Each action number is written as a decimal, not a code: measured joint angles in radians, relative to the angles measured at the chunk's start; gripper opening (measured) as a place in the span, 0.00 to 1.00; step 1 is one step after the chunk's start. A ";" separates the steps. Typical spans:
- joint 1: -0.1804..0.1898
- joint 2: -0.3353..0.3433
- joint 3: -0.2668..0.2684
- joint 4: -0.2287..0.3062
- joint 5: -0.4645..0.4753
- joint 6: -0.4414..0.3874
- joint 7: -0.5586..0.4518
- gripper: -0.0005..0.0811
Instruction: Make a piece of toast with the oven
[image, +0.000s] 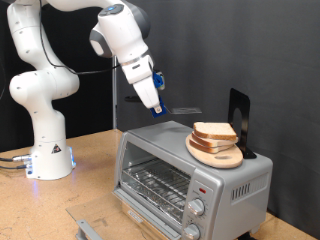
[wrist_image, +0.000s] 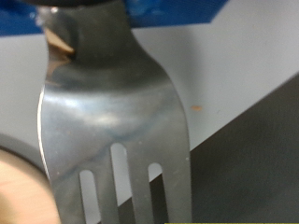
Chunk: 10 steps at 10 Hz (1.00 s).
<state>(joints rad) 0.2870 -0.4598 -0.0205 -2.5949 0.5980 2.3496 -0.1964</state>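
Note:
The silver-grey oven (image: 190, 170) stands at the exterior view's lower right, with its wire rack (image: 155, 185) showing through the front. On its top, a round wooden plate (image: 214, 156) carries stacked tan bread slices, and the piece of toast (image: 215, 132) is the upper one. My gripper (image: 157, 108) hangs above the oven's top to the exterior view's left of the plate. It is shut on a slotted metal spatula (wrist_image: 112, 121) whose blade points toward the bread. The spatula shows as a thin dark bar in the exterior view (image: 182, 110).
A black upright stand (image: 238, 118) rises behind the plate. Two round knobs (image: 197, 210) sit on the oven's right panel. The oven's glass door, with its grey handle, is open in front. The robot's base (image: 50, 160) stands at the exterior view's left.

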 joint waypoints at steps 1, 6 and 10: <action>-0.006 -0.010 -0.029 -0.007 0.050 0.001 0.005 0.45; -0.070 -0.032 -0.186 -0.007 0.090 0.003 -0.096 0.45; -0.138 -0.032 -0.280 0.023 -0.013 -0.100 -0.182 0.45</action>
<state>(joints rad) 0.1494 -0.4916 -0.3005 -2.5718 0.5854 2.2497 -0.3785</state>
